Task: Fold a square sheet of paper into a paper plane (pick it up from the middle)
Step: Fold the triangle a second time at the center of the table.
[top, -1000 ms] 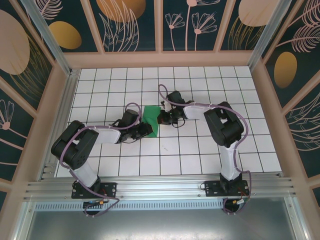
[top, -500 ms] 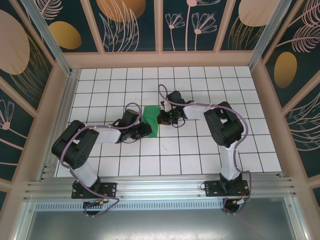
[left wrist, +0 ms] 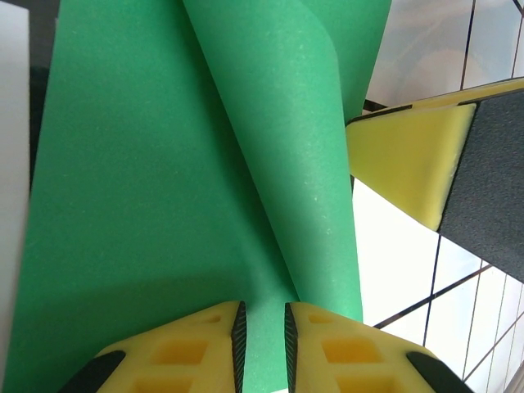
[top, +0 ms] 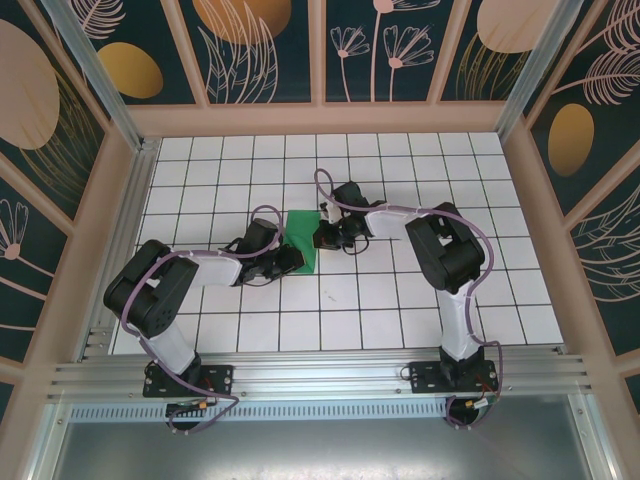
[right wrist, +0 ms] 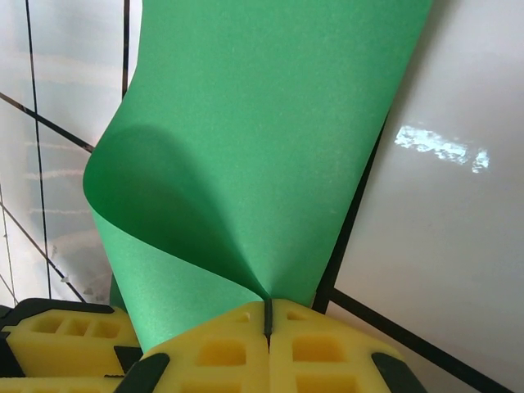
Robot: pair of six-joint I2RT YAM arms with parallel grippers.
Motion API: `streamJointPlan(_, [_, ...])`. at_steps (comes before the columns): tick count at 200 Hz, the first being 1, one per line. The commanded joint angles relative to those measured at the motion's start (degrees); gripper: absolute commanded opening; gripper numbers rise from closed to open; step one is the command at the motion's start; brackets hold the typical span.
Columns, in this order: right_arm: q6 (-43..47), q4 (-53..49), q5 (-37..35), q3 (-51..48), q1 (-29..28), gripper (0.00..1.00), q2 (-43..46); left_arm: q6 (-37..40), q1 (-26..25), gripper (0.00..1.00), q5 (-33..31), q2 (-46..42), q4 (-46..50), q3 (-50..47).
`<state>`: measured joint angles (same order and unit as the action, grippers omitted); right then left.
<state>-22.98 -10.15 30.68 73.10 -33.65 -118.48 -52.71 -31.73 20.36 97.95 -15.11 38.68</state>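
Observation:
The square sheet of paper (top: 301,236) is bright green and lies mid-table between both grippers, one side lifted and curled over. My right gripper (top: 326,235) is shut on the sheet's raised edge; in the right wrist view the paper (right wrist: 270,123) runs into the closed gripper (right wrist: 267,304) and bows away to the left. My left gripper (top: 291,259) sits at the sheet's near left part. In the left wrist view this gripper (left wrist: 262,309) is narrowly open, green paper (left wrist: 164,164) showing through the gap. A right finger (left wrist: 409,155) shows beside the curled flap.
White grid tiles (top: 380,290) surround the sheet. Wooden walls with a metal frame (top: 130,180) enclose the table on the left, back and right. The two grippers are close together over the sheet, one left finger (right wrist: 65,332) visible in the right wrist view.
The left jaws have narrowed a little over the paper. The right gripper, still pinching the edge, has stayed in place. The arms have otherwise barely moved.

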Motion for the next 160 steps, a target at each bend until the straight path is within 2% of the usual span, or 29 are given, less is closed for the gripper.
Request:
streamJointPlan(1, [0.66,-1.62,-2.53,1.91,-0.36,0.06,-1.34,1.2,-0.09,0.24,-1.02,1.73,4.54,-0.35])
streamJointPlan(160, [0.83,-0.58,-2.55,-1.29,-0.4,0.06,2.8,1.14,-0.09,0.23,-1.25,1.72,4.75,0.13])
